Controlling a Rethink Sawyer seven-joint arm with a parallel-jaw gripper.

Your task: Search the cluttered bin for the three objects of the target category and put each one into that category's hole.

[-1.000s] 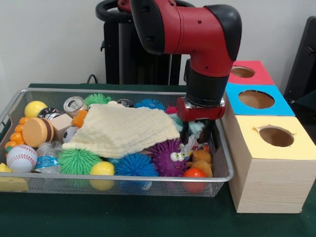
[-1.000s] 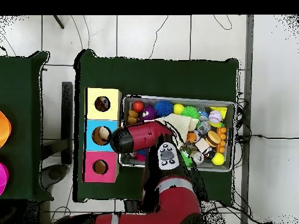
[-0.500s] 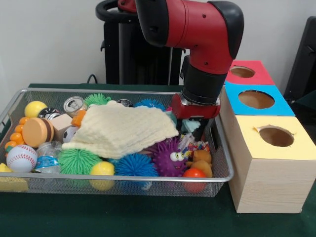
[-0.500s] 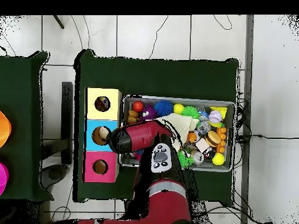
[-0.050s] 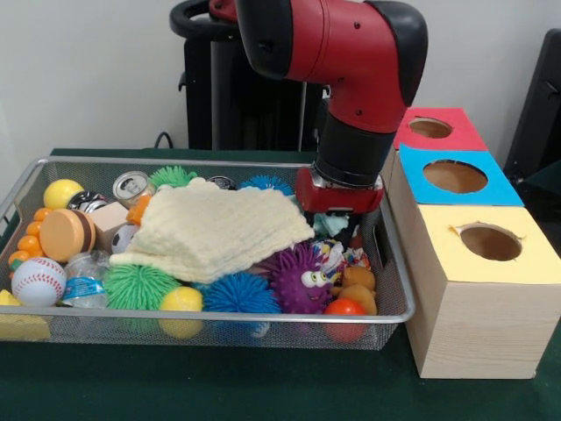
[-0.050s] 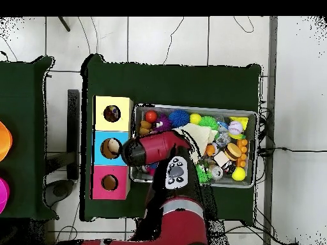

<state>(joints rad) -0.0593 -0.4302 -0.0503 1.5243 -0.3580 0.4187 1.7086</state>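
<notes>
The search step is in hand: the pincer (image 5: 337,230), its state not discernible, hangs in the silver wire-mesh bin (image 5: 390,263) beside the pale yellow knitted cloth (image 5: 219,226); no target object identifiable; next move requires uncovering one.

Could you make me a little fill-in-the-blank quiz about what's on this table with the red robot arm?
1. The wooden box beside the wire basket has three holes; the one nearest the camera sits in a ____ panel.
2. A pale yellow ____ lies draped over the toys in the basket.
3. The purple spiky ball has cartoon ____ on it.
4. The baseball sits at the basket's ____ end in the front view.

Answers: yellow; cloth; eyes; left
</notes>
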